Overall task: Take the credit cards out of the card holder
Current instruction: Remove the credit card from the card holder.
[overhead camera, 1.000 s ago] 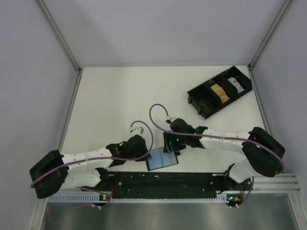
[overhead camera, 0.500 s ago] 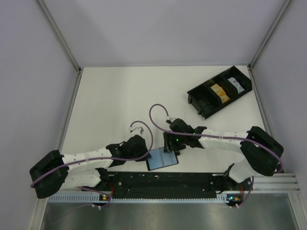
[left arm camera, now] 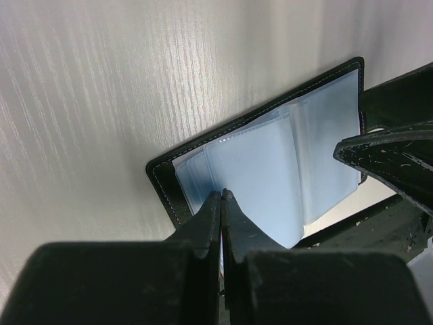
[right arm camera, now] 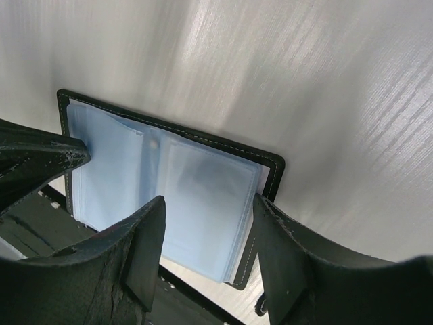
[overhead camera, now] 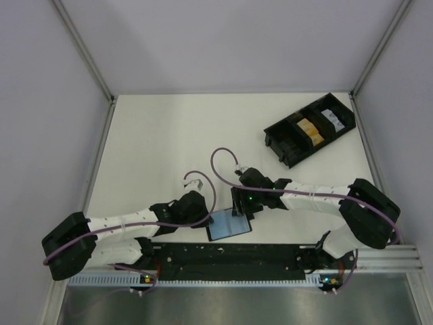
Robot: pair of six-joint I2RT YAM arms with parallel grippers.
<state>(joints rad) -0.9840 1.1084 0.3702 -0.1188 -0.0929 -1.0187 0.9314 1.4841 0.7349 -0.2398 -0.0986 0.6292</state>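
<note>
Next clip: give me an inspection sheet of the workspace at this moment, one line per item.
Surface: white table, no spills seen.
Job's things: card holder lies open at the near edge, clear sleeves up; whether cards remain inside cannot be told. An orange-yellow card sits in the black tray.
Clutter: black tray, far right, also holds a white item.
End effectors: left end effector shut, tips at a sleeve's edge; right end effector open, straddling the holder.
Cables: purple cables loop above both wrists.
Surroundings: pale walls, metal frame posts; nothing else seen.
</note>
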